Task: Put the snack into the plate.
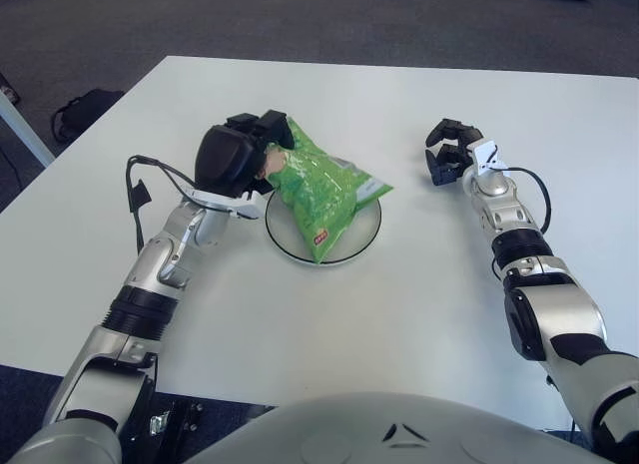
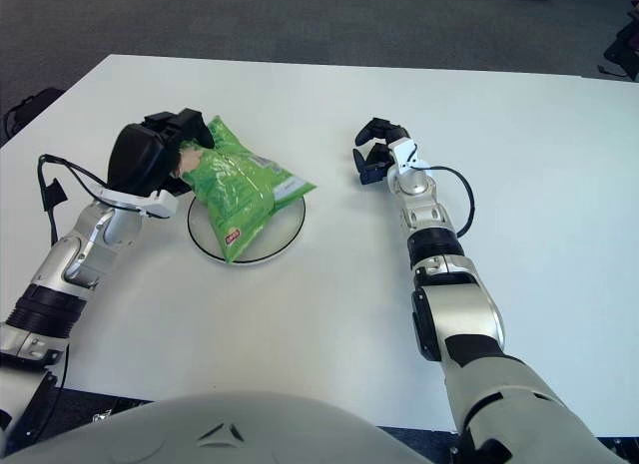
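Note:
A green snack bag (image 1: 321,190) hangs tilted over the white plate (image 1: 364,232) at the table's middle, its lower end in the air above the plate. My left hand (image 1: 250,150) is shut on the bag's upper left end, at the plate's left rim. My right hand (image 1: 451,151) shows to the right of the plate, apart from it, its fingers relaxed and holding nothing. The same scene shows in the right eye view, with the bag (image 2: 240,185) over the plate (image 2: 290,228).
The white table (image 1: 349,314) reaches to its far edge at the top and its near edge at the bottom. A dark bag (image 1: 85,110) lies on the grey floor beyond the table's left corner.

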